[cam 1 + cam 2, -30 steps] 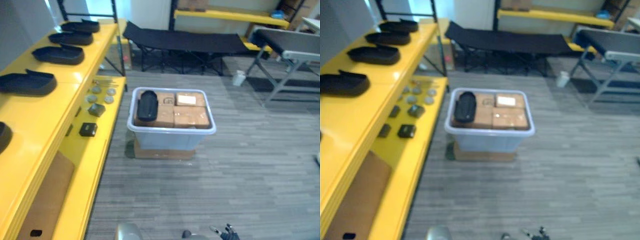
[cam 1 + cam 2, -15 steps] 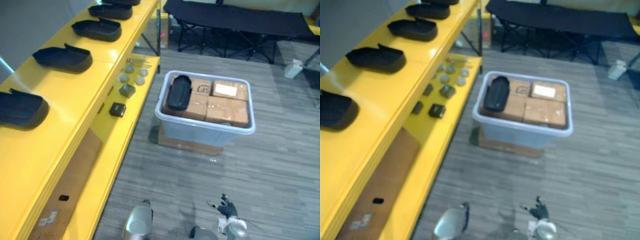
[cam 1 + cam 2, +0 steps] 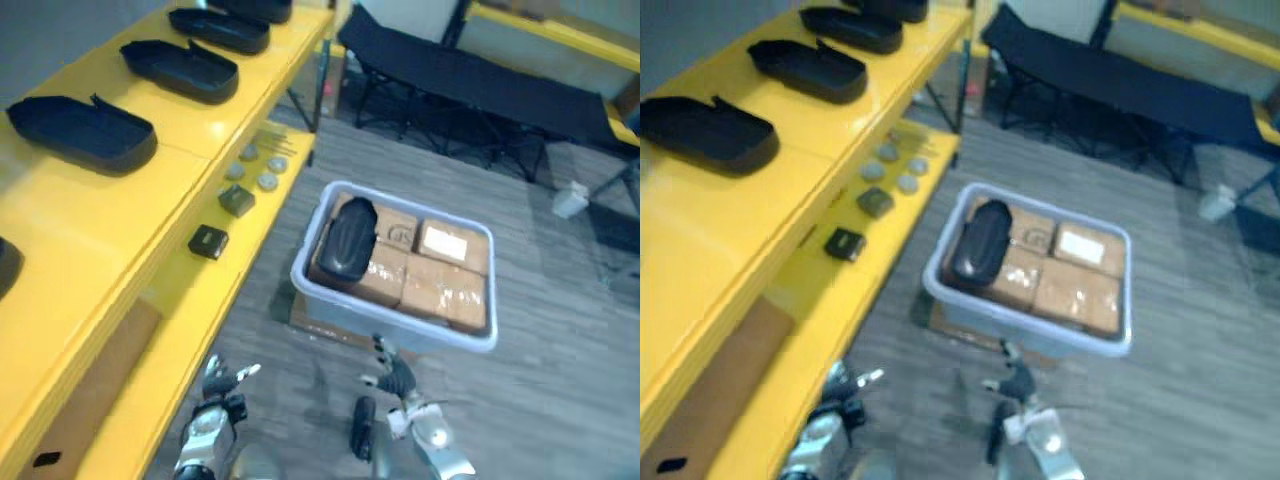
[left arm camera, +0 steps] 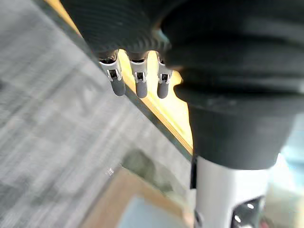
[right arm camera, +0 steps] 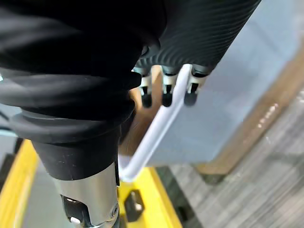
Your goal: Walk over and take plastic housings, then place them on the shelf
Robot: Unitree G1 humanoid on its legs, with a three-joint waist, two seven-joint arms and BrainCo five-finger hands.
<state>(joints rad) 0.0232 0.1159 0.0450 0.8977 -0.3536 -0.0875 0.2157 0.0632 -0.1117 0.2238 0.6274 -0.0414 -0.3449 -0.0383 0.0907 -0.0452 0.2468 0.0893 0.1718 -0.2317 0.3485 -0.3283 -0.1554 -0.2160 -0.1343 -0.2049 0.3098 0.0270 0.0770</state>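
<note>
Held left hand [image 3: 215, 388] and right hand [image 3: 395, 378] low above the floor [image 3: 560, 400], fingers straight, gripping nothing. Saw one black housing [image 3: 347, 240] atop cartons [image 3: 420, 285] in the grey bin [image 3: 340, 312] just beyond. Noted a white label [image 3: 442, 243], print unreadable. Farther left, found more housings [image 3: 85, 130] along the yellow shelf [image 3: 60, 230].

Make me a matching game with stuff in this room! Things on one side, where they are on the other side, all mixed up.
Things:
1. white bottle
2. small black box
3. brown boxes
4. open black housings

Places:
A. packed in the grey bin
B. on the top yellow shelf
C. on the floor
D. on the lower yellow shelf

Pairs: 1-C, 2-D, 3-A, 4-B.
</note>
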